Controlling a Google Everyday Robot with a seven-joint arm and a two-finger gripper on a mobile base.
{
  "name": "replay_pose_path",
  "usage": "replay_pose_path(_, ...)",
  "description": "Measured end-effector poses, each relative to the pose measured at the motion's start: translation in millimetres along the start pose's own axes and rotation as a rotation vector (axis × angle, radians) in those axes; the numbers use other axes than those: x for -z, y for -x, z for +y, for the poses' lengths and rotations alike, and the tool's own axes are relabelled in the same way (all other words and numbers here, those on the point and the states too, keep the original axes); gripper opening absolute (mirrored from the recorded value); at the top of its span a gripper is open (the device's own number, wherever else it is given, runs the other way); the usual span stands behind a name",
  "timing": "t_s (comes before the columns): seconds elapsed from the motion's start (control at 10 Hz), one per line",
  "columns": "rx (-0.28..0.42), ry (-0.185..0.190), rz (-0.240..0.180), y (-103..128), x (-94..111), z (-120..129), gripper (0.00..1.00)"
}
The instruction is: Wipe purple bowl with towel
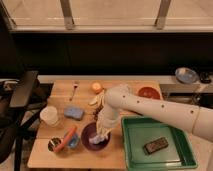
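Taking the purple bowl (91,137) as the landmark, it sits on the wooden table (55,95) near the front edge, just left of the green tray (131,131). The gripper (101,135) is directly above the bowl's right half, pointing steeply down into it, so the thing to be wiped lies beneath the claw rather than off to any side. The towel (99,139) shows as a pale patch at the gripper's tip, lying against the bowl's inner surface toward its right side; the claw appears clenched on it, though the fingers themselves are hard to make out. A round bowl has no long axis, so my judgement is that the coming stroke turns only on keeping the cloth pressed inside the rim while it sweeps leftward or around. The 1 arm (150,107) comes in from the right of the bowl, crosses above the tray's back-right corner, bends at a rounded elbow behind the bowl and drops steeply down to it. Left of the bowl lie a small blue bowl (73,142) and an orange carrot-like item (65,138); behind it is a light blue sponge (73,112), and far behind to the right a red-brown bowl (148,92).
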Motion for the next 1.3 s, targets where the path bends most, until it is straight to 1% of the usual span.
replay_pose_path(0.1, 0.009, 0.01, 0.012, -8, 4, -12, 0.0)
replay_pose_path(0.2, 0.025, 0.016, 0.021, -12, 6, -25, 0.0)
replay_pose_path(0.3, 0.038, 0.018, 0.023, -10, 6, -32, 0.0)
replay_pose_path(0.4, 0.061, 0.021, 0.024, -3, 3, -39, 0.0)
replay_pose_path(0.5, 0.083, 0.011, 0.016, 5, 0, -43, 0.0)
replay_pose_path(0.6, 0.099, 0.004, 0.005, 14, -4, -44, 0.0)
replay_pose_path(0.8, 0.138, -0.012, -0.025, 40, -16, -41, 0.0)
replay_pose_path(1.0, 0.151, -0.022, -0.045, 56, -23, -32, 0.0)
replay_pose_path(1.1, 0.144, -0.022, -0.046, 58, -23, -24, 0.0)
replay_pose_path(1.2, 0.129, -0.021, -0.039, 54, -20, -15, 0.0)
replay_pose_path(1.3, 0.109, -0.021, -0.026, 45, -14, -8, 0.0)
